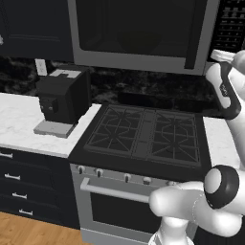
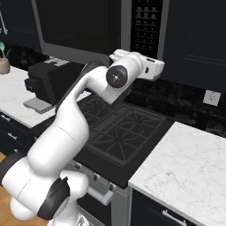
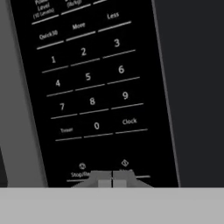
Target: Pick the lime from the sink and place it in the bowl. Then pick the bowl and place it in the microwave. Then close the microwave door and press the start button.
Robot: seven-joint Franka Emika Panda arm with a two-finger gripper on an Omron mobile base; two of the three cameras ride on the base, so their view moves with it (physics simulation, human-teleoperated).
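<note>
The microwave (image 1: 139,57) hangs over the range with its door (image 1: 134,28) shut; the dark glass hides the inside. Its dark button panel (image 2: 148,26) sits at the right. In the hand view the keypad (image 3: 87,78) is very close. My gripper (image 3: 112,181) is shut, with nothing between the fingertips (image 3: 104,180). The tips sit at the panel's bottom row, between the Stop/Reset button (image 3: 81,171) and the start button (image 3: 127,168). I cannot tell whether they touch the panel. The lime, the bowl and the sink are out of view.
A black gas stove (image 1: 148,134) lies below the microwave. A black coffee machine (image 1: 62,98) stands on the white counter (image 1: 19,124) to the left. More marble counter (image 2: 190,172) runs to the right, and a small potted plant (image 2: 3,62) stands far left.
</note>
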